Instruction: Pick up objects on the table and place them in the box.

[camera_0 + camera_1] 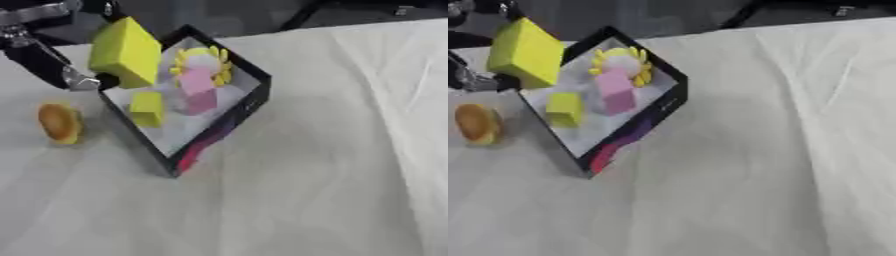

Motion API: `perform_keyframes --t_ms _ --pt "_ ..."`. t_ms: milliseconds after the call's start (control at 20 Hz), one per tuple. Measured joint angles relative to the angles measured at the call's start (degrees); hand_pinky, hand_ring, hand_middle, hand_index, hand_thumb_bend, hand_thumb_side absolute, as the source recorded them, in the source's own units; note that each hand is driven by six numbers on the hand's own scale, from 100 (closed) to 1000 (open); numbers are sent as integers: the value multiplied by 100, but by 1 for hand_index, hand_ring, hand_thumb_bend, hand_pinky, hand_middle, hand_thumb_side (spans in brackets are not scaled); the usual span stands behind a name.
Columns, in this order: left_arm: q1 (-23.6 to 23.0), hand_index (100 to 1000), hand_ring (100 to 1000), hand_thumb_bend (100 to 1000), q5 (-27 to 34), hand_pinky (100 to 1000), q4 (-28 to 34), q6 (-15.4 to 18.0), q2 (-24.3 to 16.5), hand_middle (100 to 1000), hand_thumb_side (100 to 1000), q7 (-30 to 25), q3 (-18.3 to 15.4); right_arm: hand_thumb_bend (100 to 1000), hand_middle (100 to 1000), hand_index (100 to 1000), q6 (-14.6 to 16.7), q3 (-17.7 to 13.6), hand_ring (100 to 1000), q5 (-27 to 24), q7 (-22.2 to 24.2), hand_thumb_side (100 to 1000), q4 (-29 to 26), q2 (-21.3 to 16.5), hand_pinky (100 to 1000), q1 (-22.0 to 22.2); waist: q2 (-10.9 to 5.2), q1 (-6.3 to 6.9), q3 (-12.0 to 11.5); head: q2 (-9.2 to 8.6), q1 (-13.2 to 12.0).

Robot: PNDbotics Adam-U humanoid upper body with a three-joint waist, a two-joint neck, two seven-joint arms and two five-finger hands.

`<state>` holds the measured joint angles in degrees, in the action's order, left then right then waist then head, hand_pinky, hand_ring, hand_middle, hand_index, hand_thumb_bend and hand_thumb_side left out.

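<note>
No readable writing anywhere; the black-walled open box (249,107) has a pink and purple patch on its near outer wall, but it's too blurry to tell if it's a label. The box sits turned on the white cloth-covered bench (332,165), one corner pointing toward the camera.

The left hand (74,75) comes in from the upper left, mostly cut off by the frame edge, and is grasping a big yellow foam block (125,51), holding it tilted over the box's left rim. How the fingers wrap it is hard to see.

Inside the box: a small yellow block (147,109), a pink block (198,89) standing upright, and a yellow flower-shaped toy (203,62) behind it. A brown bun-like thing (59,122) lies on the bench just left of the box. The right hand doesn't show.
</note>
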<state>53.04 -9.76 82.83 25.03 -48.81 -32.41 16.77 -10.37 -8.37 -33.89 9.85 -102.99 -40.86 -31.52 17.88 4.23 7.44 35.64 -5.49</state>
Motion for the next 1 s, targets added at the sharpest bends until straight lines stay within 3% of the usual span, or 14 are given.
perform_keyframes --t_ms 550,800,900,1000 --pt "302 612 775 100 -353 800 -987 917 565 623 218 268 -73 100 643 815 -96 149 731 0 151 539 -2 119 974 -245 86 39 277 24 -175" --pt "201 633 785 100 -715 806 -1308 1072 665 641 219 422 -102 100 643 815 -118 180 730 3 195 541 -2 154 975 -279 102 55 308 283 -288" --pt "165 682 795 100 -826 813 -1398 1119 711 665 211 470 -104 100 643 816 -129 201 731 8 209 541 -2 156 975 -282 102 55 309 337 -336" --pt "137 786 816 100 -942 824 -1464 1171 753 711 201 521 -104 100 643 816 -134 208 731 9 226 540 -2 162 975 -293 102 56 313 361 -372"
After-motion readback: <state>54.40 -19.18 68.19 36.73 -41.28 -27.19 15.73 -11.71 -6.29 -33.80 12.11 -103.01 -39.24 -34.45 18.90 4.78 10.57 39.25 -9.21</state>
